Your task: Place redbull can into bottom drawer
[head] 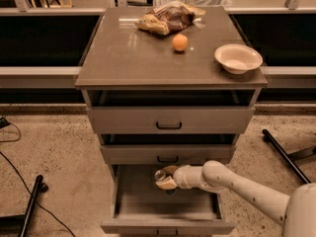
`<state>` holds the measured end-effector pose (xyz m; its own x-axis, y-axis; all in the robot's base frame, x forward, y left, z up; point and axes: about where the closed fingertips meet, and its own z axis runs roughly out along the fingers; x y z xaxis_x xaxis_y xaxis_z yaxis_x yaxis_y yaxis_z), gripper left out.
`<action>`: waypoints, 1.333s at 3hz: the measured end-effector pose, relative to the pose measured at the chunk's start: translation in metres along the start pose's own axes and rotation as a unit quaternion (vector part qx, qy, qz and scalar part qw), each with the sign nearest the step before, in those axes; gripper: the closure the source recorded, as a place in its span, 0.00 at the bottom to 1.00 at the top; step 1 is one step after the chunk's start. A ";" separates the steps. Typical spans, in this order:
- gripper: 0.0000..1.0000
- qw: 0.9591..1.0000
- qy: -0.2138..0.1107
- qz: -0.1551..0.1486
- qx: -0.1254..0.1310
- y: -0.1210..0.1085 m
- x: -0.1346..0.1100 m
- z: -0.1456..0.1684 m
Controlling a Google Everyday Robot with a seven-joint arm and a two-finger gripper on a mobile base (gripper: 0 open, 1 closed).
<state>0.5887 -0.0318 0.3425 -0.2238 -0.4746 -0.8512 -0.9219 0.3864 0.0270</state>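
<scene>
Now the hand (pixel 166 180) is clamped on the redbull can (pixel 159 175), held inside the open bottom drawer (pixel 168 225) near its back. Released on its side, I reckon the slim can could roll about and rattle against the drawer walls

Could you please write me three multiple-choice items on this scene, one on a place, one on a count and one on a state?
1. Where is the gripper?
A) at the top drawer's handle
B) over the bottom drawer
C) beside the floor cables

2. How many things lie on the cabinet top?
A) one
B) three
C) five

3. The bottom drawer is:
A) pulled out
B) pushed shut
C) lying on the floor

Answers:
1 B: holding the redbull can, it hangs over that drawer's floor.
2 B: a snack bag, an orange and a bowl.
3 A: its inside shows below the middle drawer.
</scene>
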 end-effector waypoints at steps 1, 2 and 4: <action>0.78 0.999 -0.035 0.018 -0.001 -0.007 0.047 0.023; 0.55 0.996 -0.064 0.060 -0.018 0.002 0.100 0.034; 0.00 0.993 -0.070 0.073 -0.053 0.002 0.126 0.041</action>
<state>0.5721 -0.0584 0.2137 -0.3174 -0.3022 -0.8989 -0.9131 0.3530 0.2038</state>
